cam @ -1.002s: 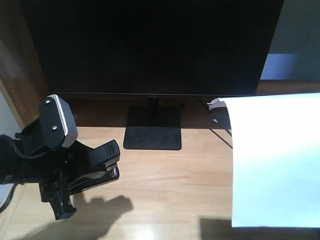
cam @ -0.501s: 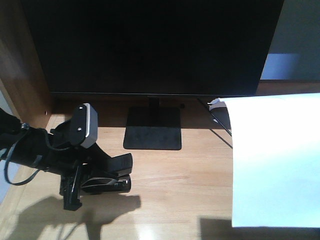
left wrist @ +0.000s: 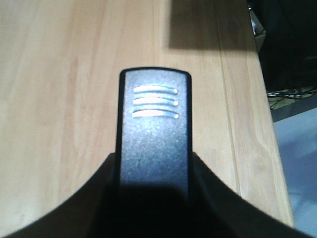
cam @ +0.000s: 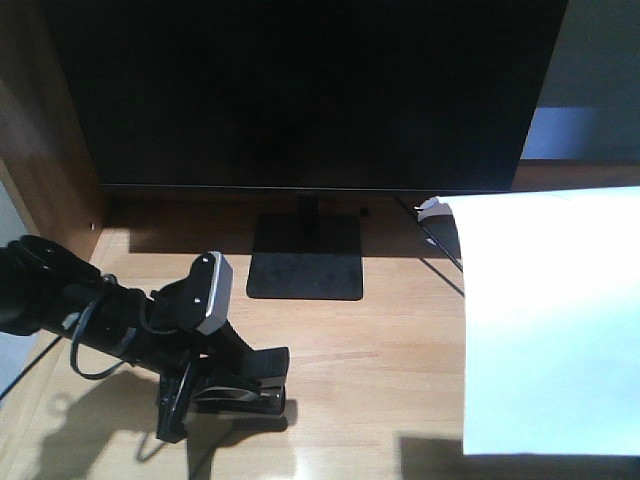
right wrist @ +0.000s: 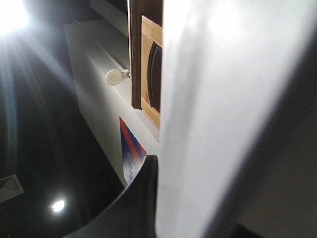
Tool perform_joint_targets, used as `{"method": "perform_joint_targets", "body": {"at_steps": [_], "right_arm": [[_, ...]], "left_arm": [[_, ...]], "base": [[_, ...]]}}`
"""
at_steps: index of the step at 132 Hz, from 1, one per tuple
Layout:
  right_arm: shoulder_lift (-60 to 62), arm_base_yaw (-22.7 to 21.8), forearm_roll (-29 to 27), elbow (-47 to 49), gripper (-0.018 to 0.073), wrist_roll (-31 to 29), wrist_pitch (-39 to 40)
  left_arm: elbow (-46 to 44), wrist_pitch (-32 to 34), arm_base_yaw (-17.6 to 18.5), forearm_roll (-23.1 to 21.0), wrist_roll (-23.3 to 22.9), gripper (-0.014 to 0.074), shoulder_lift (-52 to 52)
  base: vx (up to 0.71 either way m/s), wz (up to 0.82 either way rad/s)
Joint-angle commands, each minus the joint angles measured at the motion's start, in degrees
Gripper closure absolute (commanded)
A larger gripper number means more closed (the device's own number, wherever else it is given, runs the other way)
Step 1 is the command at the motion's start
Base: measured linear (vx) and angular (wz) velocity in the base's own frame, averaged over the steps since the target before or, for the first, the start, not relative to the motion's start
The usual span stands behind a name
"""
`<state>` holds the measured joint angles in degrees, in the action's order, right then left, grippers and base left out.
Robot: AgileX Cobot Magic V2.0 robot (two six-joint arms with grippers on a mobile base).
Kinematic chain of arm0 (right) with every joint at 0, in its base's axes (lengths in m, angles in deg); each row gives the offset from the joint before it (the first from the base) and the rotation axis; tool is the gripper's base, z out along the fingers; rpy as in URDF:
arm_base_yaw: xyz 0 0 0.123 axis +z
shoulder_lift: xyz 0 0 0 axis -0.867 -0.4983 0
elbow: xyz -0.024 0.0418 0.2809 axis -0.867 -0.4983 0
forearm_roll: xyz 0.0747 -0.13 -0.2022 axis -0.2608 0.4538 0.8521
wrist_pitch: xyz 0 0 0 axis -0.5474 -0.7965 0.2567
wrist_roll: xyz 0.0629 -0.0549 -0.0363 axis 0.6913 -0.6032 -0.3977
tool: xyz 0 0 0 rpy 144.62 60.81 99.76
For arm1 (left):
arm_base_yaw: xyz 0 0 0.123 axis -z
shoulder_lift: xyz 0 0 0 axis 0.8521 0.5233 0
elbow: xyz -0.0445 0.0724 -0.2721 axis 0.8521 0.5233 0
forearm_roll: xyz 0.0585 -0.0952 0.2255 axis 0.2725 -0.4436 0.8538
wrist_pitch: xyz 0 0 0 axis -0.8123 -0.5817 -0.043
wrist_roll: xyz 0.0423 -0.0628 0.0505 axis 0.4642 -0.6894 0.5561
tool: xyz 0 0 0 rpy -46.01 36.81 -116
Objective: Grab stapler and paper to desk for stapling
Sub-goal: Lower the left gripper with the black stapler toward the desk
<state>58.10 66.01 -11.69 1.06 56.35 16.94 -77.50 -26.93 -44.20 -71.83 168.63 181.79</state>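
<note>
My left gripper (cam: 212,388) is shut on the black stapler (cam: 248,382), low over the front left of the light wooden desk (cam: 380,350); I cannot tell whether the stapler touches the top. In the left wrist view the stapler (left wrist: 154,134) sticks out from between the jaws of the left gripper (left wrist: 154,198), its ribbed end pointing away over the desk (left wrist: 49,99). The white paper (cam: 550,320) hangs above the desk's right side. In the right wrist view my right gripper (right wrist: 198,203) is shut on the paper (right wrist: 218,109), with a dark finger on each side.
A large dark monitor (cam: 300,90) stands at the back on a black flat base (cam: 305,270). A cable (cam: 442,248) runs down behind the paper. A raised wooden side panel (cam: 40,130) borders the left. The desk edge (left wrist: 270,148) lies beyond the stapler.
My left arm has moved right and down towards the desk top with the stapler in it. The paper has stayed where it was.
</note>
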Motion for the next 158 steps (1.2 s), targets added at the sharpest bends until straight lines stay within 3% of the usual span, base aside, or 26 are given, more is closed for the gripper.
{"method": "perform_joint_targets", "body": {"at_steps": [1,58,88,108,158], "right_arm": [[-0.66,-0.24,-0.22,1.40,0.0565,-0.27,2.05],[-0.66,-0.24,-0.22,1.40,0.0565,-0.27,2.05],[-0.66,-0.24,-0.22,1.40,0.0565,-0.27,2.05],[-0.66,-0.24,-0.22,1.40,0.0565,-0.27,2.05],[-0.66,-0.24,-0.22,1.40,0.0565,-0.27,2.05]], "left_arm": [[-2.04,-2.23,0.78,-5.96,1.15,0.0603,0.03],[-4.41,-0.42,1.72,-6.30,1.15,0.0603,7.75],[-4.41,-0.16,1.72,-2.84,1.15,0.0572,8.25],[-4.41,-2.52,1.66,-2.91,1.15,0.0482,8.25],[-4.41,-2.81,1.62,-2.94,0.80,0.0102,8.25]], "base": [[0.00,0.00],[0.00,0.00],[0.00,0.00],[0.00,0.00],[0.00,0.00]]}}
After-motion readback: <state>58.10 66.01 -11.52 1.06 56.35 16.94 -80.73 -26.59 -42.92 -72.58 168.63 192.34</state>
